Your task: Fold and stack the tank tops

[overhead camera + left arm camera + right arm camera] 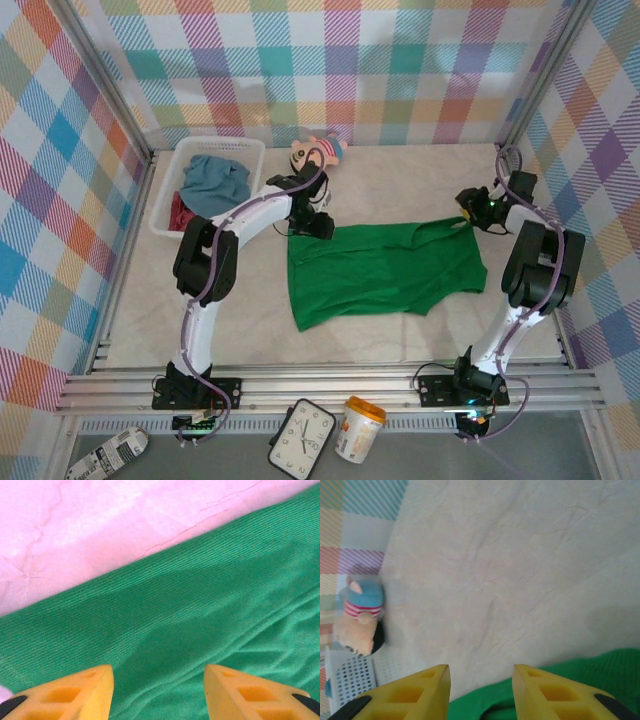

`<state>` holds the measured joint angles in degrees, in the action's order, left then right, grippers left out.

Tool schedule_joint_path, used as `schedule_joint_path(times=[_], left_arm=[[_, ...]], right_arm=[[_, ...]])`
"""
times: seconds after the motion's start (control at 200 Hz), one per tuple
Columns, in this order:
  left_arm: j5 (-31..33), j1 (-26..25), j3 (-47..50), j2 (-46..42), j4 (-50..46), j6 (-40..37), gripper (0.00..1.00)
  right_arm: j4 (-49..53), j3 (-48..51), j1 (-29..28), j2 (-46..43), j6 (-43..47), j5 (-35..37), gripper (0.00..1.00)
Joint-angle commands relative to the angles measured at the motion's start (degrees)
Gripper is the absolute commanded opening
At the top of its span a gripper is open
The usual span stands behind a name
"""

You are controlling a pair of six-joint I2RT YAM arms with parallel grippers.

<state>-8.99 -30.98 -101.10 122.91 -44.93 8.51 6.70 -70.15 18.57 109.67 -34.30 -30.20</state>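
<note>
- Left gripper (318, 222) is hovering over the far-left corner of the green tank top (385, 268). Its yellow fingers are standing apart with nothing pinched between them (ribbed cloth is showing just beneath them in the wrist view).
- Right gripper (470, 205) is sitting at the strap end on the right, its jaws also parted. The green edge is lying under the tips rather than being clamped, as far as I can judge.
- The green top is lying spread nearly flat mid-table, with no fold made yet.
- The blue-grey tank top (215, 178) and the dark red tank top (180, 212) are waiting, crumpled, inside the white mesh basket (222, 143) at the far left.
- No stack is started, so the job is looking barely begun: all three folds and the stacking are outstanding.
- The pale marbled tabletop (400, 180) is looking smooth and bare around the cloth.
- Pastel plaid panels (330, 60) are enclosing it on three sides.
- A big-headed doll (318, 153) is lying just beside the basket.
</note>
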Motion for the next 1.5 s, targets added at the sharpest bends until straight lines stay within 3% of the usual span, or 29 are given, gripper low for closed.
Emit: schedule_joint_path(times=[0.0,0.385,0.69,0.99,1.285,1.495], left_arm=[[-0.01,0.11,-1.65,1.69,-1.37,-0.32,0.51],[0.84,0.48,3.39,0.64,-1.38,-2.08,0.51],[3.15,2.56,7.39,1.8,-1.91,-4.29,0.49],[6.83,3.67,3.25,4.7,-4.22,-7.4,0.48],[10.81,3.77,-9.29,8.49,-8.24,-10.55,0.54],[8.95,3.69,-8.53,1.98,-10.74,-7.77,0.6]], right_arm=[[3.97,-1.54,0.33,2.82,0.4,1.45,0.37],[4.47,5.71,3.05,2.77,1.85,3.3,0.33],[6.17,4.33,3.85,4.15,2.29,3.12,0.29],[7.71,0.47,3.82,5.13,5.66,0.86,0.3],[7.89,0.95,-0.58,-4.78,11.23,-2.11,0.38],[11.09,6.75,-7.12,-17.0,22.2,0.89,0.44]])
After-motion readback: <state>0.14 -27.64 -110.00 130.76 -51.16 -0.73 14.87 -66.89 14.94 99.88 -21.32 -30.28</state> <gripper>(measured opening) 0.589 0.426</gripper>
